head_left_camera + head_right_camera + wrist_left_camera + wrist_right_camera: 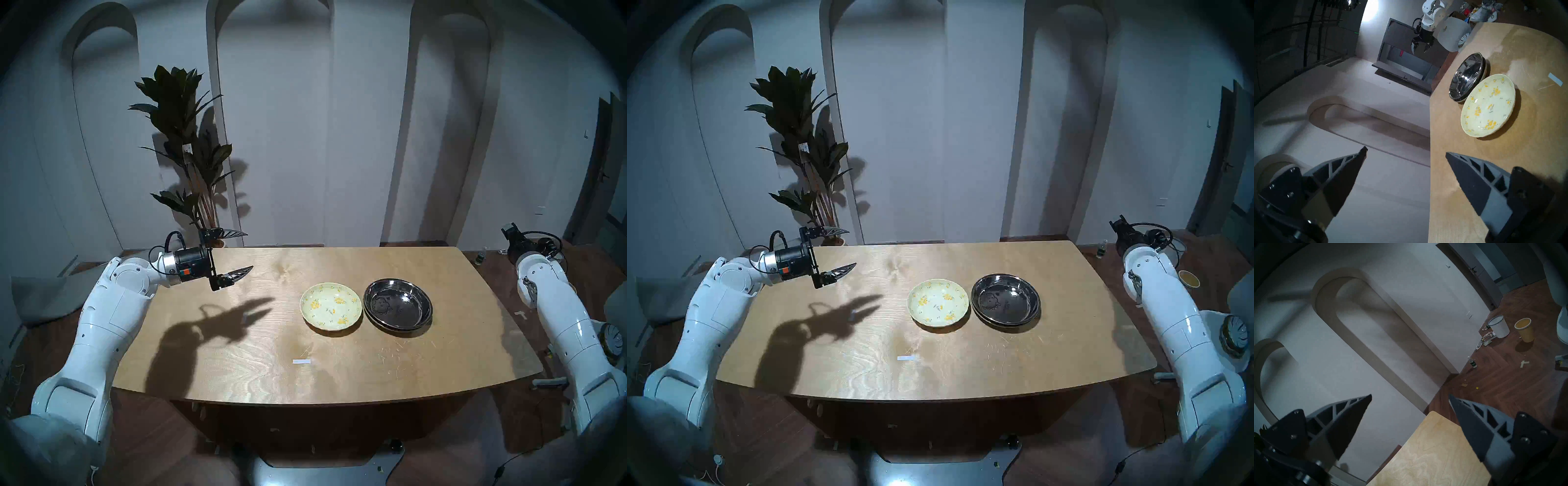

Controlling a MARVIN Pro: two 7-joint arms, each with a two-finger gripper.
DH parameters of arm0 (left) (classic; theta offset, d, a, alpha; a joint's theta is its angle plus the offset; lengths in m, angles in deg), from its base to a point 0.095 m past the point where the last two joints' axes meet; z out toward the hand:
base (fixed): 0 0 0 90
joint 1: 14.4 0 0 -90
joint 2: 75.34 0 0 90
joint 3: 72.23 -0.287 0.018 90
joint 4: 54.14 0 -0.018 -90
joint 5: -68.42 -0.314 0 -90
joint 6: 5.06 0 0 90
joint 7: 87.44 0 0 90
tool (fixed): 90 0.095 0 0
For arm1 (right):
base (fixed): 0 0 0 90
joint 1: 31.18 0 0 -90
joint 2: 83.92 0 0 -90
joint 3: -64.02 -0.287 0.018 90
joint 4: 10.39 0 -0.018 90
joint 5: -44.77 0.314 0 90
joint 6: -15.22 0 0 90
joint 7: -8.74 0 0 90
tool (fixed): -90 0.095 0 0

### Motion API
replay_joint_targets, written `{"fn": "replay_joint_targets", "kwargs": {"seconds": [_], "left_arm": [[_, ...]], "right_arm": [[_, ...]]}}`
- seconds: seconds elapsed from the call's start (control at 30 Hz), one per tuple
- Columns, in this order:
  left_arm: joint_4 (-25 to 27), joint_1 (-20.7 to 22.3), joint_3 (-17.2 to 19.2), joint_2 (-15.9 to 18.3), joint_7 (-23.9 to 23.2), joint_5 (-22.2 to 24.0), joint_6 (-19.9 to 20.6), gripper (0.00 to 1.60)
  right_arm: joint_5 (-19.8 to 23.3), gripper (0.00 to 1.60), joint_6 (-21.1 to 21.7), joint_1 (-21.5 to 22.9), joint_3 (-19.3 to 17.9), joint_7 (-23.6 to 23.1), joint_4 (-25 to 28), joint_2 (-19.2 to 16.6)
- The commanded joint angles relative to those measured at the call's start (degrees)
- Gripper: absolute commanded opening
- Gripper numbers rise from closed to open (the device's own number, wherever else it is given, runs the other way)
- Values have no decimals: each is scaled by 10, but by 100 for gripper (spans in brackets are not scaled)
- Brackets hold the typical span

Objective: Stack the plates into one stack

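Wooden table (237, 339), steel plate (397, 303) hiding a beige plate beneath, floral plate (330, 305) beside

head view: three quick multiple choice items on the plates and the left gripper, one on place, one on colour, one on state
1. Where is the pale yellow floral ceramic plate relative to the shiny steel deep dish?
A. Beside it, on the robot's left
B. Stacked on top of it
C. On the floor

2. What colour are the flowers on the floral plate?
A. Blue
B. Red
C. Yellow

3. What state is the left gripper in?
A. Shut on the steel dish
B. Open and empty, above the light wooden table
C. Lying flat inside the floral plate

Answers:
1 A: both head views show the two dishes side by side on the table.
2 C: the left wrist view shows yellow blossoms.
3 B: its fingers stand wide apart with nothing between them, casting a shadow on the tabletop.
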Motion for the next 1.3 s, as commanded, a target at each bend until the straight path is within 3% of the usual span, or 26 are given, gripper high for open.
{"fn": "replay_joint_targets", "kwargs": {"seconds": [0.0, 0.7, 1.27], "left_arm": [[7, 18, -15, 7, -1, -20, -1, 160], [7, 0, -95, -2, 14, -102, -1, 160], [-3, 13, -142, -21, 38, -167, -1, 160]], "right_arm": [[2, 160, -11, 0, -8, -9, 13, -1], [11, 160, -24, -7, -7, -18, 27, 8], [17, 160, -31, -11, -4, -24, 38, 15]]}}
